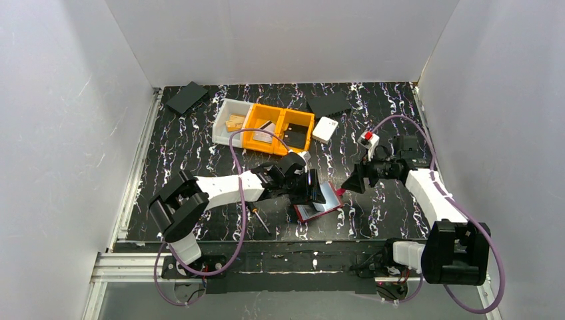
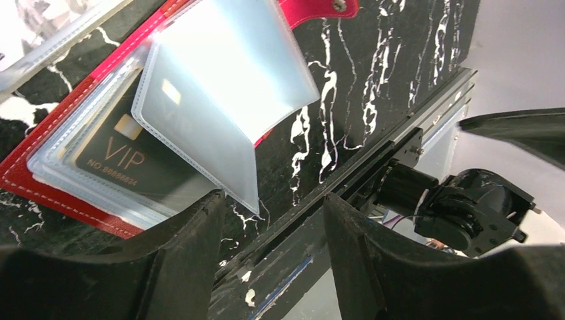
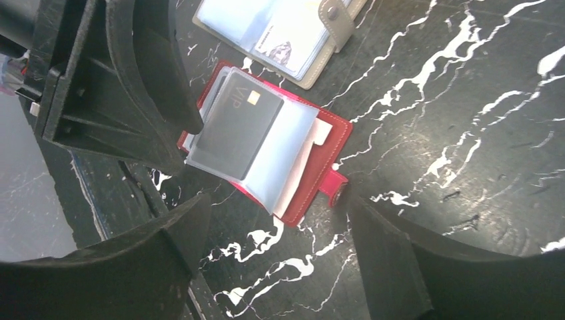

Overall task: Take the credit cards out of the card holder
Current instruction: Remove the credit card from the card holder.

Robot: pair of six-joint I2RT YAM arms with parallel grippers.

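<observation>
A red card holder (image 1: pixel 328 208) lies open on the black marbled table near the front edge, its clear sleeves (image 2: pixel 226 73) fanned up. One sleeve holds a black credit card marked VIP (image 2: pixel 123 157), also seen from the right wrist (image 3: pixel 236 127). My left gripper (image 1: pixel 312 189) is open over the holder's left side. Its fingers (image 3: pixel 153 80) rest against the sleeve edges and nothing sits between them (image 2: pixel 273 199). My right gripper (image 1: pixel 352 182) hangs open just right of the holder (image 3: pixel 326 157), with bare table between its fingers (image 3: pixel 278 203).
A second, grey card holder (image 3: pixel 293 33) lies open just behind the red one. Orange bins (image 1: pixel 278 130), a white bin (image 1: pixel 232 121), a white box (image 1: pixel 325 129) and flat black pieces (image 1: pixel 186 97) sit at the back. A thin tool (image 1: pixel 258 219) lies front left.
</observation>
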